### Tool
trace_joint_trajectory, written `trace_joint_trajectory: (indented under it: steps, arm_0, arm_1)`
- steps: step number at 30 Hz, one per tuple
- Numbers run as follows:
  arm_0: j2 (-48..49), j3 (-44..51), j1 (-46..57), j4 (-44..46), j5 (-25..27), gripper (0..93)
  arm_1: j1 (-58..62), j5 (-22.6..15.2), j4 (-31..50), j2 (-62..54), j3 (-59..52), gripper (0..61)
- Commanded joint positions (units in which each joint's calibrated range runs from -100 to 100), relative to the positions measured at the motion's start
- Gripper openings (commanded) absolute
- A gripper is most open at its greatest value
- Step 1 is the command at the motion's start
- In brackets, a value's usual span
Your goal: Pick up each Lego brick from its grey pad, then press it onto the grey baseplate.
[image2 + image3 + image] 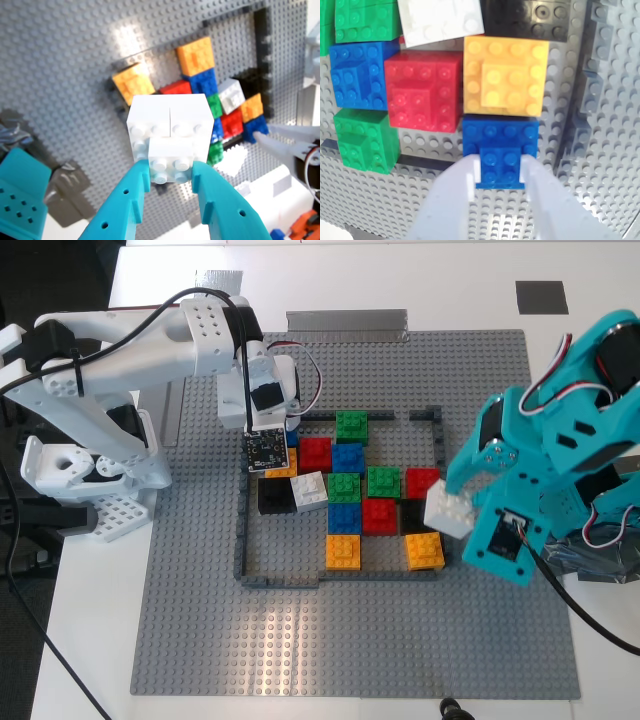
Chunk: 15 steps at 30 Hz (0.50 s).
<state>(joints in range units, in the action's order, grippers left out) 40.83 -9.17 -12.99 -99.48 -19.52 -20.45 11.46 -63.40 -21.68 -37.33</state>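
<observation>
My first gripper [170, 172], the teal one, is shut on a white Lego brick [170, 135]. It holds the brick [450, 510] in the air over the frame's side at the exterior view's right. My second gripper [501, 167], the white one, is shut on a blue Lego brick [501, 145]. That brick sits low against an orange brick [505, 75] on the grey baseplate [200, 620], inside the frame's far corner at the exterior view's left, mostly hidden there. One dark-grey pad [541, 296] lies bare at the back right. The other pad is out of view.
Inside the dark-grey frame [240, 540] stand several red, green, blue, orange and black bricks and a tilted white one [308, 490]. Silver tape strips [345, 320] lie behind the plate. Cables hang from both arms. The plate's near third [350, 640] holds no bricks.
</observation>
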Motion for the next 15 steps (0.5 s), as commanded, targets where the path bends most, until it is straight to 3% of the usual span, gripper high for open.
trace_joint_trajectory:
  steps: [1, 15]
  arm_0:
    - [-3.7, 1.2, -3.2, -0.5, -3.2, 0.0]
    - [-16.8, 1.4, -2.9, 9.2, -5.4, 0.0]
  arm_1:
    - [-0.2, -0.1, 0.0, -3.4, 2.3, 12.1]
    - [-1.1, -0.2, -2.1, -4.8, 4.3, 15.6]
